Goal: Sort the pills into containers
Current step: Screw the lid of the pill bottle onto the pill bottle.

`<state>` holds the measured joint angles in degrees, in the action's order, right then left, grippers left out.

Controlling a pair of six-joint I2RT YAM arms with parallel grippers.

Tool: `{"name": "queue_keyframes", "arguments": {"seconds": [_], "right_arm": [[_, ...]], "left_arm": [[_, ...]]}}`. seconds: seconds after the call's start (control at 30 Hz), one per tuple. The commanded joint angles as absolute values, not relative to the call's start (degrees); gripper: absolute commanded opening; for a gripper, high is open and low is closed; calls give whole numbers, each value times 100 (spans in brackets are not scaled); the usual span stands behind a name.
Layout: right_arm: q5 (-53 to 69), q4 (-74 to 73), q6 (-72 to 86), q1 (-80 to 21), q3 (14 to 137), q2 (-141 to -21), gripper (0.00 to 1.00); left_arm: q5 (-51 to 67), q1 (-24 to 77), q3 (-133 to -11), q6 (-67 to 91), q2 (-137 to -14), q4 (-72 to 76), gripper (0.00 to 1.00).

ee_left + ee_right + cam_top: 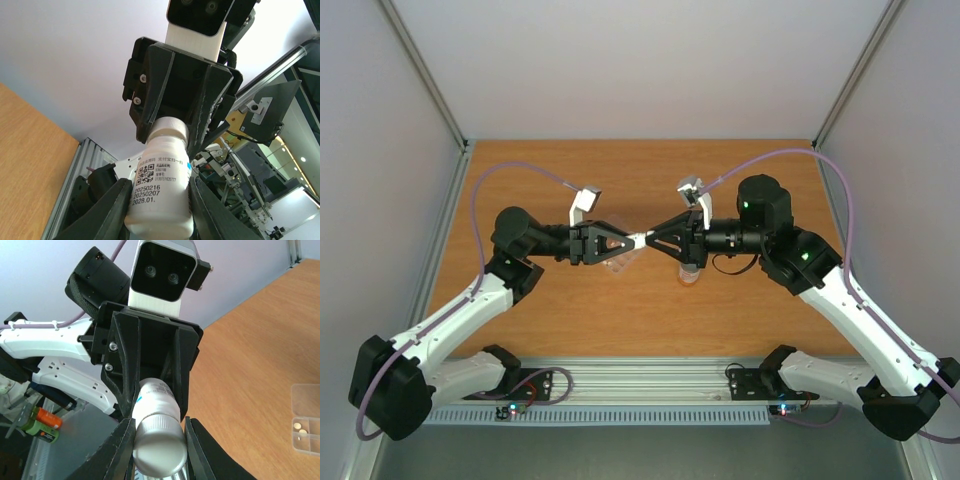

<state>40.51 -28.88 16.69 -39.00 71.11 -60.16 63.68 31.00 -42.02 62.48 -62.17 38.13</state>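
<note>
A white pill bottle (638,240) hangs level in the air between both arms. My left gripper (160,196) is shut on the bottle's labelled body (162,172). My right gripper (159,444) is shut on its grey cap (159,452). In the top view the left gripper (629,241) and right gripper (649,240) meet tip to tip over the table's middle. The clear pill box (306,396) lies on the wood with two pale pills (297,426) in its cells. From above, the box (618,265) sits partly hidden under the left gripper.
The wooden table (540,320) is walled by grey panels on three sides. A small pale object (688,274) stands on the wood just below the right gripper. The arm bases and an aluminium rail (650,378) run along the near edge.
</note>
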Motion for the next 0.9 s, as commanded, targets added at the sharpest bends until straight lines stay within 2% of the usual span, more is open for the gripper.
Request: {"name": "queue_keyframes", "arguments": {"seconds": [0.0, 0.87], "right_arm": [[4069, -2608, 1731, -3985, 7260, -6089, 21], [4166, -2822, 1693, -3994, 7043, -5926, 21]], "left_arm": [[6495, 3217, -4388, 6122, -6152, 3781, 0], [6337, 3208, -4701, 5801, -6179, 3507, 0]]}}
